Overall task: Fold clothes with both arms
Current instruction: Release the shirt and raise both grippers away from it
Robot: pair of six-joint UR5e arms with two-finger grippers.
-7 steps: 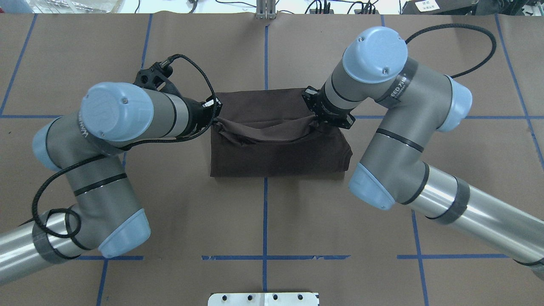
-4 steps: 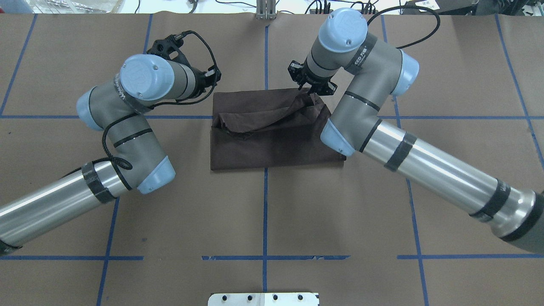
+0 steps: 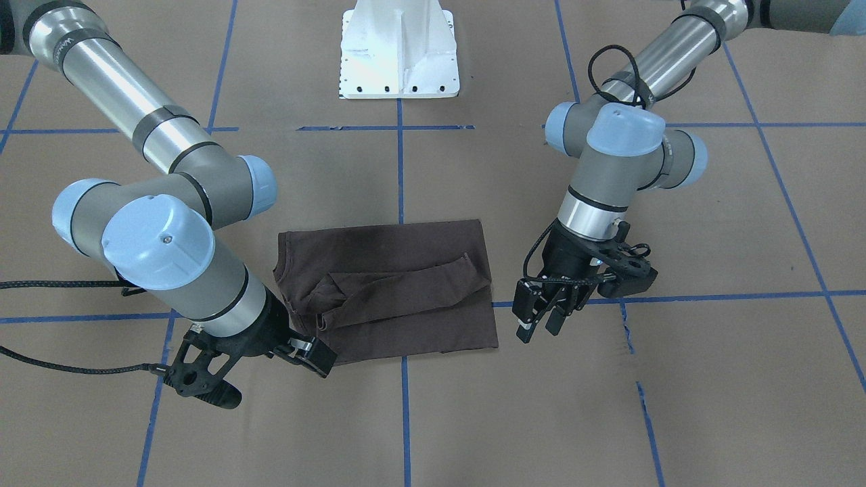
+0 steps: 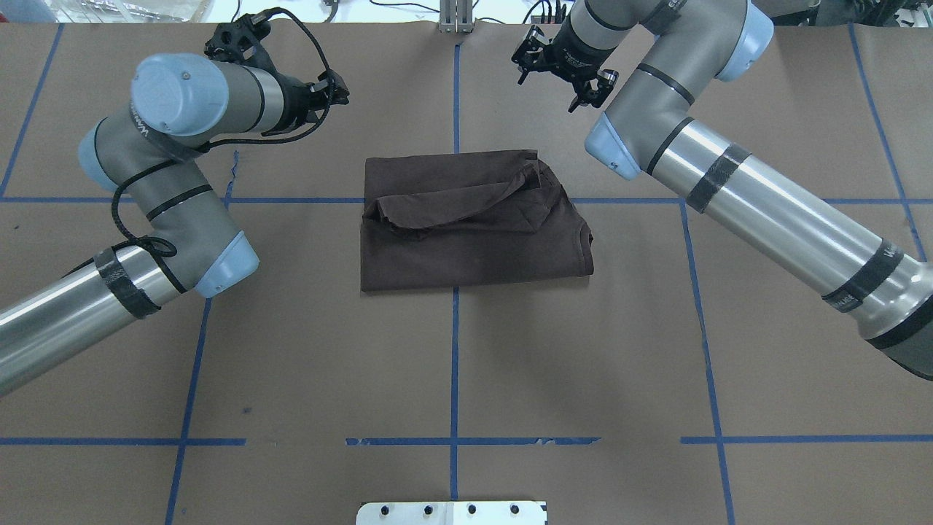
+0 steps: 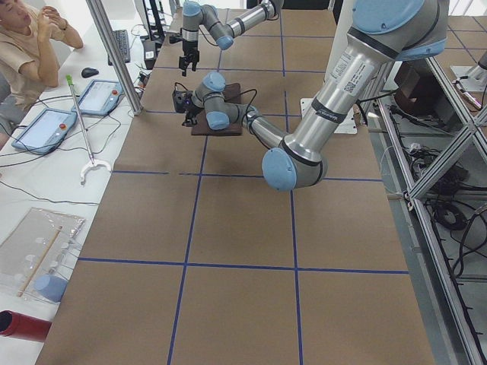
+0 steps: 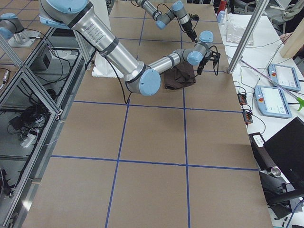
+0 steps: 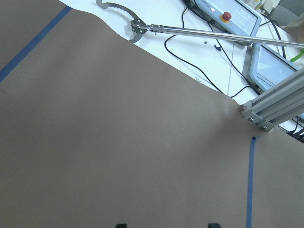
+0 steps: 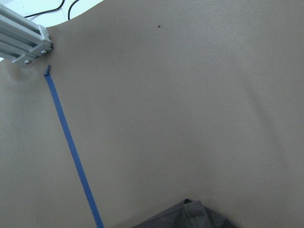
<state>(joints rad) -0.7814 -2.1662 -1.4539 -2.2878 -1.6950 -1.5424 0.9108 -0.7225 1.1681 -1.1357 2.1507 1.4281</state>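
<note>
In the overhead view, the white pedestal base [image 4: 452, 512] sits at the bottom edge. It rests on brown table paper [image 4: 321, 350] crossed by blue tape lines [image 4: 454, 364]. At frame centre the dark brown T-shirt [image 4: 474, 248] lies folded into a rectangle, with a loose flap rumpled across its far half. Beyond it, upper left, the left gripper [image 4: 334, 89] hangs empty, well clear of the cloth. In its wrist view the fingertips [image 7: 121, 225] stand wide apart. Upper right, the right gripper [image 4: 552, 73] holds nothing; it is parted wide.
</note>
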